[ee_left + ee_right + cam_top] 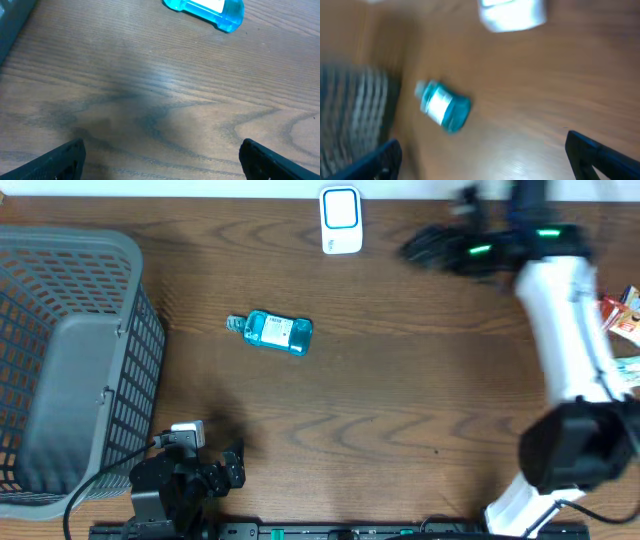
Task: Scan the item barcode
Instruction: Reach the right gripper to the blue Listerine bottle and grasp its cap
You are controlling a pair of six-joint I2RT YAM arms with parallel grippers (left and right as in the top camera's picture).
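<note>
A transparent blue plastic bottle with a white label (280,333) lay on its side on the brown wood-grain bench (400,400), cap end turned toward the grey plastic mesh basket (70,245) at the left edge. Nothing touched the bottle, which lay well apart from both arms. Beyond it, near the far edge of the bench, stood a white rounded scanner with a blue-outlined face (341,220).

The left gripper (232,465) sat low at the near edge, just beside the basket's near corner. In its wrist view the two dark fingertips showed only at the bottom corners, spread wide with bare wood between them – the left gripper (160,155) held nothing, and the bottle (210,10) lay at the top of that view.

The right gripper (430,246) hung at the far right of the bench, to the right of the scanner and blurred in the overhead view. Its own camera was blurred too, yet the fingertips stood far apart at the lower corners – the right gripper (482,155) was empty, with the bottle (442,106), the basket (350,115) and the scanner (512,12) ahead of it. Some coloured packets (622,315) showed at the right edge.
</note>
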